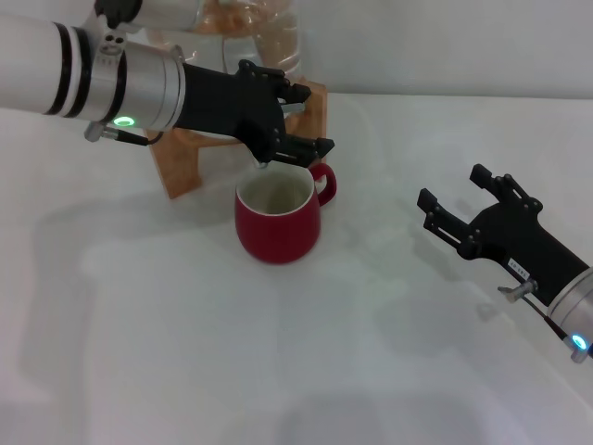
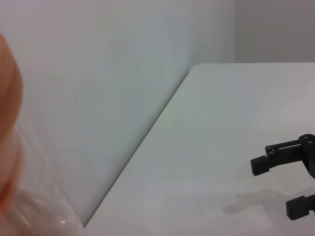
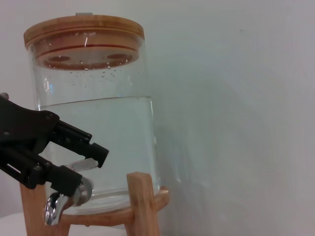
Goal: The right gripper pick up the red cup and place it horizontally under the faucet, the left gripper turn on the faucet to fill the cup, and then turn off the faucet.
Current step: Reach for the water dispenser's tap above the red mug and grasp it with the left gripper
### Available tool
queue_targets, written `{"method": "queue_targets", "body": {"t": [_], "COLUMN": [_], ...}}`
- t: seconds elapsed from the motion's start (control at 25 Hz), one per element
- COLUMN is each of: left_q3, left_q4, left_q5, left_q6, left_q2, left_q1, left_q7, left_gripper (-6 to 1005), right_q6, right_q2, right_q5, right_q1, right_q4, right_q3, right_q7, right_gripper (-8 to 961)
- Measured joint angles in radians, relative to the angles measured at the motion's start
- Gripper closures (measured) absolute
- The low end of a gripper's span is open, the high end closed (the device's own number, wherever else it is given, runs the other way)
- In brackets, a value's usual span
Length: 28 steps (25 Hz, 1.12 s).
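The red cup (image 1: pixel 278 222) stands upright on the white table, its handle toward the back right, right under the faucet spout (image 1: pixel 262 164). The chrome faucet (image 3: pixel 59 204) sticks out of the glass water jar (image 3: pixel 93 128) on its wooden stand (image 1: pixel 185 158). My left gripper (image 1: pixel 315 119) reaches in from the upper left, open, with its fingers on either side of the faucet's lever (image 3: pixel 81 164). It also shows in the right wrist view (image 3: pixel 88 168). I see no water stream. My right gripper (image 1: pixel 452 185) is open and empty, off to the right of the cup.
The jar has a wooden lid (image 3: pixel 83 29) and is mostly full of water. The table's back edge meets a plain wall (image 2: pixel 147 98). The right gripper (image 2: pixel 271 187) also shows in the left wrist view above bare table.
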State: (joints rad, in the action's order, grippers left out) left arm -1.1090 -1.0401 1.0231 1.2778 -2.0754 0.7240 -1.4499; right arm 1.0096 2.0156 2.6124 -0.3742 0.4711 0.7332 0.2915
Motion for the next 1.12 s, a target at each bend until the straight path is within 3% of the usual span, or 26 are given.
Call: {"method": "queue_targets", "body": {"t": [1.12], "left_q3": [0.0], "left_q4": [0.009], "left_q5": [-0.003], "left_q6": [-0.023], "left_q2": [-0.001], "left_q1": [-0.003], "left_q7": [-0.033], "left_gripper": [243], "right_q6": [0.0], "right_q2": [0.0], "right_q5": [0.0], "right_q1": [0.002], "right_q4": [0.006], "right_q3": [-0.003], "right_q7": [0.0], "right_gripper": [83]}}
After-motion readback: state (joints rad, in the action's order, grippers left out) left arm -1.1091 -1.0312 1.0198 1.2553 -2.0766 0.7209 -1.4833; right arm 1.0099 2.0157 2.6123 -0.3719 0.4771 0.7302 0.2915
